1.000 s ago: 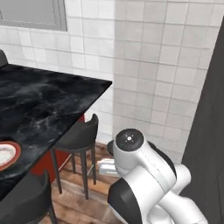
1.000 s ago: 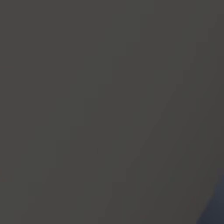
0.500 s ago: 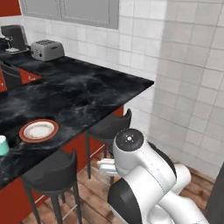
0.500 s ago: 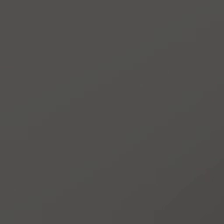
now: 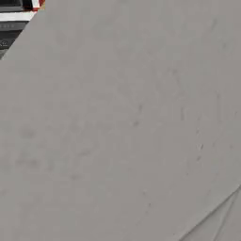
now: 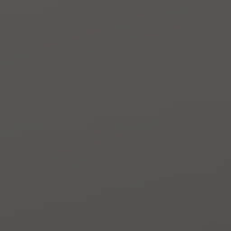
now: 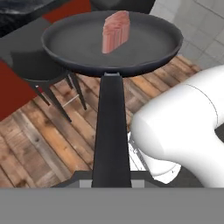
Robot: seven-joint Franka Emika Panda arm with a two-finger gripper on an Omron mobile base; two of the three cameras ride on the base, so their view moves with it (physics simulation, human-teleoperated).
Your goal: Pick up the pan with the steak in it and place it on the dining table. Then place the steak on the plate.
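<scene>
the claw (image 7: 112, 183) stays clamped shut on the long dark handle of the round dark grey pan (image 7: 112, 41), pinkish-red steak (image 7: 116, 31) inside, while the base views have swung off the black marbled counter, so carrying continues.

The pan (image 7: 109, 41), round, shallow and dark, hung level above a wooden floor with its long handle running toward the camera. The steak (image 7: 116, 30), a pinkish-red slab, stood on edge near the pan's middle.
</scene>
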